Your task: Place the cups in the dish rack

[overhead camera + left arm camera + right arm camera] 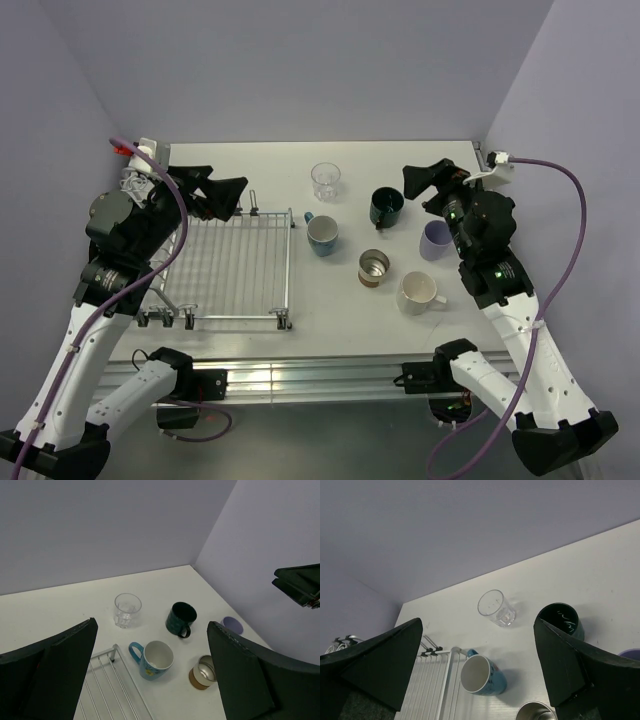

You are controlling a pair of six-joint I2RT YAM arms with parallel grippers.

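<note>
Silver wire marks the dish rack [230, 262] on the left of the table [260, 160] in the overhead view. No cup is in it; all six stand to its right: the clear glass tumbler [325, 181], dark teal mug [387, 206], light blue mug [322, 235] just beside the rack, lavender cup [435, 240], brown metal-lined cup [374, 267] and white mug [420, 293]. We see the left gripper [222, 187] above the rack's far edge and the right gripper [418, 192] raised near the teal mug, both spread wide and holding nothing. From the left wrist, we look between parted fingers [55, 665] at the light blue mug past the rack's corner. From the right wrist, the tumbler and teal mug show between the spread fingers [570, 665]. We judge that loading has not begun. The next move calls for one arm to descend over a near cup and close on its rim.
</note>
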